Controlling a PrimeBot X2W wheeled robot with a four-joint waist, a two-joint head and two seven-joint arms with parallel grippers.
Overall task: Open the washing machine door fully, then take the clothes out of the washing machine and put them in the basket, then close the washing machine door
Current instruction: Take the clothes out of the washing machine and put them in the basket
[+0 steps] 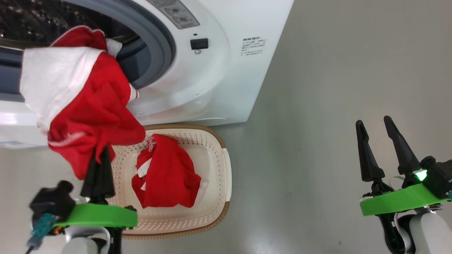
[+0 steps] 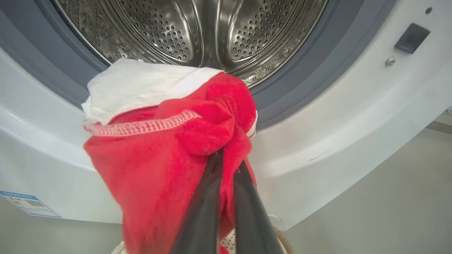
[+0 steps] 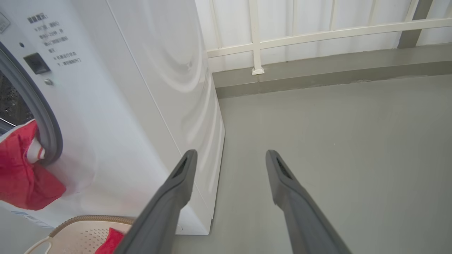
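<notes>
Your left gripper [image 1: 100,158] pinches a red garment [image 1: 88,106] before the washing machine [image 1: 219,77], over the basket [image 1: 226,165]; your right gripper [image 1: 373,120], well right, stands spread, empty.

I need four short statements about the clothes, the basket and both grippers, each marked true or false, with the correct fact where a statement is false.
1. The left gripper is shut on a hanging red garment. True.
2. The basket is empty. False: a second red garment lies inside it.
3. The right gripper is open and holds nothing. True.
4. The basket stands on a table. False: it stands on the floor, in front of the washing machine.
</notes>
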